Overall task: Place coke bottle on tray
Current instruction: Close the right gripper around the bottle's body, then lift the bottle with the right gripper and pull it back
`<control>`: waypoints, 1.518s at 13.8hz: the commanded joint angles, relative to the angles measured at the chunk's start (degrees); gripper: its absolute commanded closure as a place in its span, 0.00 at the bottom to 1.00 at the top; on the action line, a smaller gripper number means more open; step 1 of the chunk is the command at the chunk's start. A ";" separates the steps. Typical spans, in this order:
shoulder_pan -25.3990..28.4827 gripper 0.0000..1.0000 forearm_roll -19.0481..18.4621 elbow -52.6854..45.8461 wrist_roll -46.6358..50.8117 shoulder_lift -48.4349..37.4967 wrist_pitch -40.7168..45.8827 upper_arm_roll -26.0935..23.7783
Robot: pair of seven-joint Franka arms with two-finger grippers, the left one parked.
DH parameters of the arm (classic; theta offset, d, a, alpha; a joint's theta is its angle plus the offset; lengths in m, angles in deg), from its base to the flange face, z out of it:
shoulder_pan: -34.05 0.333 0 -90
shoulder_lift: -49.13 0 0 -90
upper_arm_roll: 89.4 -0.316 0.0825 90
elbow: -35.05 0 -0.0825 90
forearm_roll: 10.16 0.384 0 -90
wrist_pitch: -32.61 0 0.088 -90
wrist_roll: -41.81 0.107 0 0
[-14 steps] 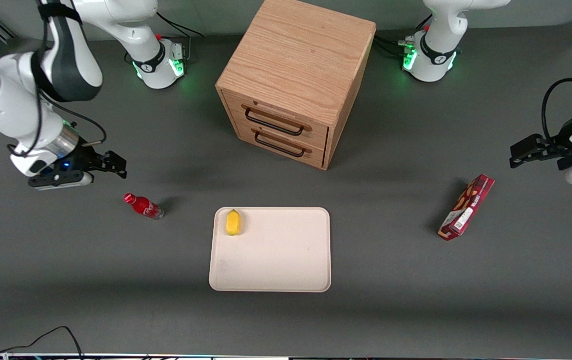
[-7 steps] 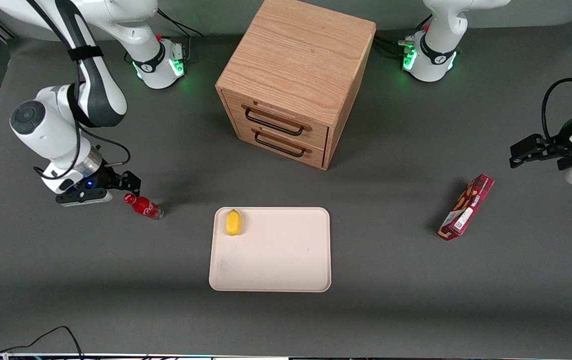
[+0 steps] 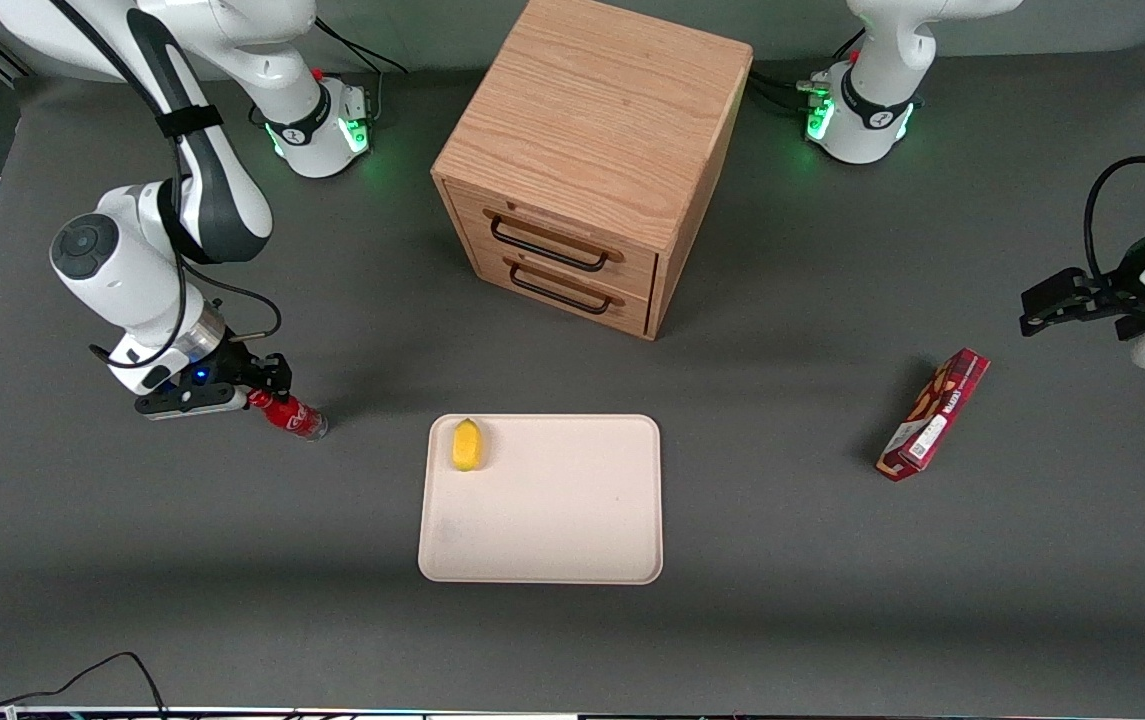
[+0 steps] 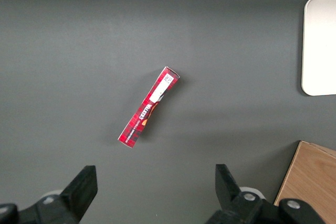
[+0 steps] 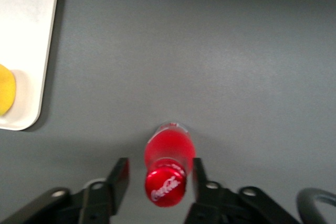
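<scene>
Gripper: the gripper [image 3: 267, 385] is low over the dark grey counter [image 3: 832, 600], toward the working arm's end, with its two black fingers [image 5: 119, 178] spread apart and the coke bottle's cap and neck sitting in the gap between them. In the wrist view a thin strip of space shows on each side of the bottle, so the fingers flank it without pressing on it.

Coke bottle: the coke bottle [image 3: 290, 413] stands upright on the counter, red cap up with white script on it [image 5: 166, 186], clear base on the surface. It is off the tray, near the tray's short edge that faces the working arm's end, and a little farther from the front camera than that edge's nearest corner.

Tray: the tray [image 3: 572, 520] lies flat near the middle of the counter, nearer the front edge than the wooden drawer cabinet [image 3: 592, 160].

Lemon: a yellow lemon [image 3: 467, 444] rests on the tray in the corner closest to the bottle.

Snack box: a red snack box [image 3: 934, 414] lies toward the parked arm's end of the counter, well apart from the tray.
</scene>
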State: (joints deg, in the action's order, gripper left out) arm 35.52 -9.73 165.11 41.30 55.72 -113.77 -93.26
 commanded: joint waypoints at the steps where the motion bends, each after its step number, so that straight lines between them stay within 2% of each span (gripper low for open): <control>1: -0.07 0.84 -0.77 1.69 1.82 -1.32 -0.93 -0.27; 2: -0.07 1.00 -0.77 1.69 1.82 -1.41 -0.84 -0.27; 4: -0.07 1.00 -0.77 1.52 1.82 -2.45 -0.06 -0.27; 6: -0.15 1.00 -0.77 0.04 1.82 -6.04 6.76 -0.27; 8: -0.16 1.00 -0.77 -5.74 1.91 -9.13 18.95 -0.27; 11: -0.16 1.00 -0.69 -22.67 2.09 -8.71 41.45 -0.27; 14: -0.16 1.00 -0.34 -38.33 2.18 -5.03 55.37 -0.19; 17: 0.11 1.00 -0.59 -55.81 4.53 4.44 64.61 -0.27; 18: 0.63 1.00 -0.60 -60.66 6.64 8.40 66.90 -0.36; 21: 6.85 1.00 -0.77 -69.12 16.37 18.07 66.31 -0.36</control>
State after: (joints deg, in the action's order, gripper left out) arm 37.86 -9.76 107.04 50.08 64.32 -49.98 -93.59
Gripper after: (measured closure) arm 0.683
